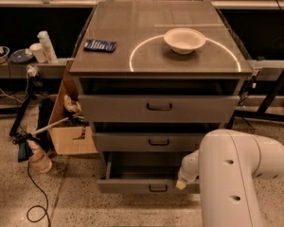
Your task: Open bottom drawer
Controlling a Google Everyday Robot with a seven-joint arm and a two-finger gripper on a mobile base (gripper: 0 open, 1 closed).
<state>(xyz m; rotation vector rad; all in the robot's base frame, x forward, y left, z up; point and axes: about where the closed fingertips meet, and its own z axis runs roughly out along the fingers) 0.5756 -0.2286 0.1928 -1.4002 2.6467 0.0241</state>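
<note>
Gripper (pixel 181 184), state indiscernible, sat below the worktop (pixel 146 27) front edge, right of the bottom drawer (pixel 128 186) handle (pixel 158 188); off-centre pull could jam it.

tool (pixel 181 184): sitting at the bottom drawer (pixel 132 185) front's right end, mostly being hidden by the arm (pixel 236 174)
bottom drawer: right end being covered by arm
arm: being cut off at lower edge

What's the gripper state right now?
Gripper: open or closed cannot be told; it sits at the right end of the bottom drawer front, which is pulled out.
</note>
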